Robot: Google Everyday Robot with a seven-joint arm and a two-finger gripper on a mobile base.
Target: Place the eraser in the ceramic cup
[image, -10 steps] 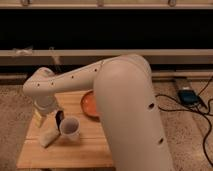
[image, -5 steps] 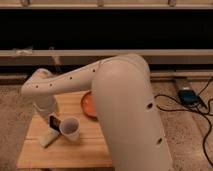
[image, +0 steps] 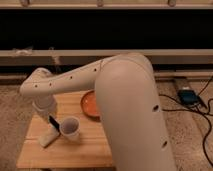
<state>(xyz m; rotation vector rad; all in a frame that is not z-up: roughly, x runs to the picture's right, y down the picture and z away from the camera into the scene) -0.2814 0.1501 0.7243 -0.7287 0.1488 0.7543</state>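
- Camera view puts my arm (image: 125, 95) across most of the scene: a thick, smooth off-white shell with small dark holes along it, bent at a rounded elbow on the left and dropping from there to the hand.
- Over the last second I kept the wrist at about the same height over the desk (image: 95, 147). The desk is pale wood with a visible grain and a rectangular top, and it lies directly under the hand.
- An orange bowl (image: 91, 104), shallow, round and matte, lies well off to the far side of the hand and partly behind the arm. It has not shifted.
- The ceramic cup (image: 70, 128) is small, white, round and smooth-walled, and it stands upright just beside the hand. A second ago it stood just the same.
- A pale beige block (image: 48, 138) lies flat on the desk just below the hand.
- The hand (image: 50, 116) hangs below the elbow, mostly hidden. I cannot tell how wide it stands.
- The eraser (image: 53, 121), a thin flat black slab, now sits tilted just under the hand, with its lower end at the cup's rim. It looks held, but I cannot confirm that.
- My judgement: the eraser is lined up but not yet inside the cup, so what is left is a small shift over the opening and a release.
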